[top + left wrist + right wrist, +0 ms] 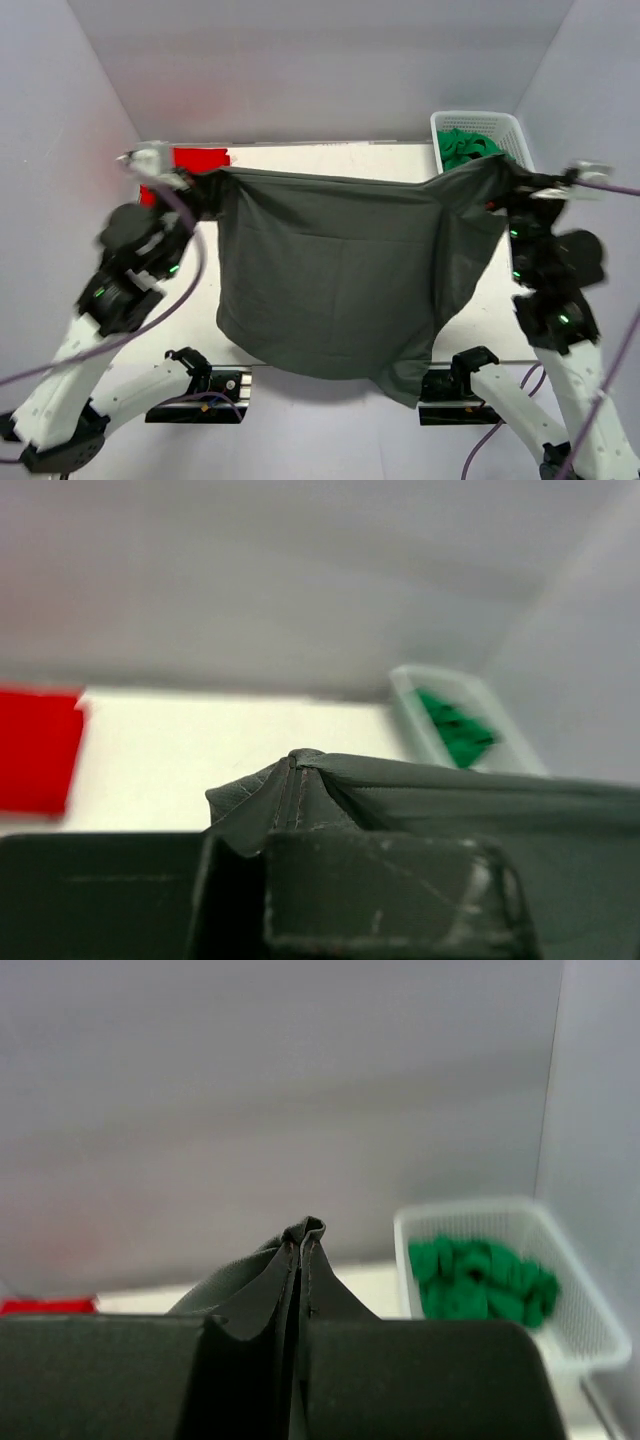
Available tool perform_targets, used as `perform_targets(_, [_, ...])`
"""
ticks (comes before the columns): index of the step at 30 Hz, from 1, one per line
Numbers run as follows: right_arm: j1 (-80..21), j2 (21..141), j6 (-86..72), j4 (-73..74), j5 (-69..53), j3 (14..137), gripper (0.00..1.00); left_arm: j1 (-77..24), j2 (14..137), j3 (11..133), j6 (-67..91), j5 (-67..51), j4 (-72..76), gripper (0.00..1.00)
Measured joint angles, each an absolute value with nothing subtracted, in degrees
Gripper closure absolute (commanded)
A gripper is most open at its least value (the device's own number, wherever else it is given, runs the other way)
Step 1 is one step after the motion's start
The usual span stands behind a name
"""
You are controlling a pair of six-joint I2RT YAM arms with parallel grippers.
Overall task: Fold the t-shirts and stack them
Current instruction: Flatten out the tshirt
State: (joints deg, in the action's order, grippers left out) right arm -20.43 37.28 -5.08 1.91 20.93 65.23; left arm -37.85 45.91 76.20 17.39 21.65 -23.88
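Note:
The dark charcoal grey t-shirt (330, 275) hangs stretched in the air between both grippers, its lower part draping over the table's near edge. My left gripper (200, 182) is shut on its left top corner; the pinched hem (295, 785) shows in the left wrist view. My right gripper (508, 178) is shut on its right top corner; the pinched fold (300, 1260) shows in the right wrist view. The bright red t-shirt (200, 158) lies folded at the table's far left, also in the left wrist view (35, 745).
A white mesh basket (480, 122) holding green cloth (468, 147) stands at the far right corner, also in the right wrist view (560, 1300). White table (330, 160) runs between grey walls. Purple cables hang by both arms.

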Motion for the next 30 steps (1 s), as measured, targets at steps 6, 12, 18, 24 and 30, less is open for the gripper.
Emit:
perform_targets(6, [-20.25, 44.05, -8.01, 0.69, 23.14, 55.33, 1.0, -37.8, 59.0, 71.4, 21.78, 35.88, -24.75, 1.0])
perform_targets(12, [-20.21, 55.68, -8.14, -2.28, 26.02, 54.59, 1.0, -36.75, 72.88, 71.18, 24.34, 45.71, -25.15, 1.0])
perform_targets(18, [-19.79, 67.44, -5.93, -5.61, 27.81, 58.15, 1.0, -32.62, 85.47, 74.94, 24.21, 48.62, -22.28, 1.0])
perform_targets(24, [-18.74, 78.78, -4.32, -8.62, 27.88, 64.84, 1.0, -27.05, 97.14, 82.59, 22.39, 47.07, -19.14, 1.0])
perform_targets(30, [-17.28, 91.79, -3.44, -11.81, 26.59, 73.56, 1.0, -22.35, 111.7, 95.0, 19.16, 43.11, -16.49, 1.0])
